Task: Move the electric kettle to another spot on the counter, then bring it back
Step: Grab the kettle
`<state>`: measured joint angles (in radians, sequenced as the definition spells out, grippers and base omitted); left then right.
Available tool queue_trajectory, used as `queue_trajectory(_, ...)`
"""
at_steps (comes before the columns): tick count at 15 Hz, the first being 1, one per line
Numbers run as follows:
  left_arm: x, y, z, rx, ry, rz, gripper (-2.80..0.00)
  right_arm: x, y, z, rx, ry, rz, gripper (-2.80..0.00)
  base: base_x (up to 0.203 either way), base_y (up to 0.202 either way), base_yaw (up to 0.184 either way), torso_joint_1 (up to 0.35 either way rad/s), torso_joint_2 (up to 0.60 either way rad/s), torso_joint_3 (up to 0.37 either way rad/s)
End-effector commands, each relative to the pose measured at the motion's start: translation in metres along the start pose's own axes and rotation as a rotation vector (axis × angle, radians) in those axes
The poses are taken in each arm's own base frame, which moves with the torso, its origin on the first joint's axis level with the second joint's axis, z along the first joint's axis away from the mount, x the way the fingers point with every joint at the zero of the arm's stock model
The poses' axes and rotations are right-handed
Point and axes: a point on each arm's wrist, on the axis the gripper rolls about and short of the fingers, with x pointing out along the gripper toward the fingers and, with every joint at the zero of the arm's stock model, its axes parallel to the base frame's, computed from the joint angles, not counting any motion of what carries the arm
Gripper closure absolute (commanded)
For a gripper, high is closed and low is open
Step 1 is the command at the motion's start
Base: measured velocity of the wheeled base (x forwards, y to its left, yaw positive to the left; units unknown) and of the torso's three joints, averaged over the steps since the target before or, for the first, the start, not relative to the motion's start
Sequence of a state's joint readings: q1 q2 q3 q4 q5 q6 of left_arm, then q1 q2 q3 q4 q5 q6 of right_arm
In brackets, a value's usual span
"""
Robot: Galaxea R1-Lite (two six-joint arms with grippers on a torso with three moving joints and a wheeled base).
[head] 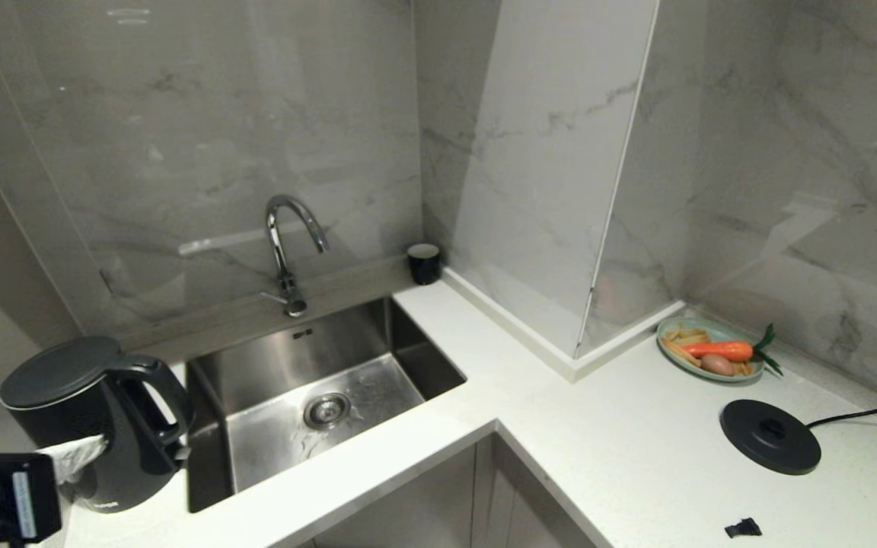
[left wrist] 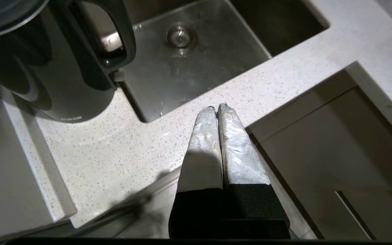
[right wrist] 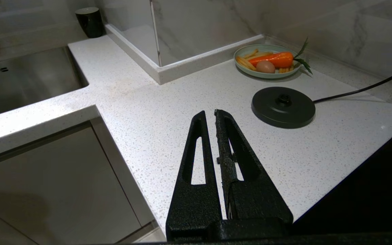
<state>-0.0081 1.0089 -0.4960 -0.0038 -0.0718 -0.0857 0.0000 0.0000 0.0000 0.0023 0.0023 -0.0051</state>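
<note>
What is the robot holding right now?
Nothing. The left gripper is shut on empty air over the counter, near the electric kettle but apart from it. The right gripper is shut and empty too.

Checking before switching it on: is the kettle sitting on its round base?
No. The electric kettle stands left of the sink; the base lies bare.
</note>
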Motion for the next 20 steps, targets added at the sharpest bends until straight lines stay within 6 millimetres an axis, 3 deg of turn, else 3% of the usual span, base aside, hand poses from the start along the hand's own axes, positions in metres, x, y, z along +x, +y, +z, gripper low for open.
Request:
queue_trajectory(1, 0.059, 0.005, -0.006, -0.029, 0.185, 0.039, 0.0, 0.0, 0.0, 0.0, 0.001, -0.001, -0.001, 0.0, 0.0, 0.0, 0.0, 0.0, 0.0, 0.0)
queue_trajectory(8, 0.156, 0.02, -0.059, -0.06, 0.105, 0.176, 0.0, 0.0, 0.0, 0.0, 0.001, 0.0, -0.001, 0.0, 0.0, 0.0, 0.0, 0.0, 0.0, 0.0)
queue_trajectory(11, 0.171, 0.023, -0.068, -0.059, -0.041, 0.216, 0.0, 0.0, 0.0, 0.0, 0.001, 0.001, -0.001, 0.0, 0.0, 0.0, 0.0, 0.0, 0.0, 0.0)
queue_trajectory(14, 0.168, 0.026, -0.065, -0.05, -0.07, 0.236, 0.0, 0.0, 0.0, 0.0, 0.001, 0.001, 0.0, 0.0, 0.0, 0.0, 0.0, 0.0, 0.0, 0.0)
queue_trajectory(15, 0.167, 0.026, -0.064, -0.051, -0.077, 0.236, -2.8, 0.0, 0.0, 0.0, 0.001, 0.001, -0.001, 0.0, 0.0, 0.0, 0.0, 0.0, 0.0, 0.0)
queue_trajectory(20, 0.168, 0.039, -0.057, -0.061, -0.108, 0.283, -2.8, 0.0, 0.0, 0.0, 0.001, 0.001, -0.001, 0.0, 0.0, 0.0, 0.0, 0.0, 0.0, 0.0)
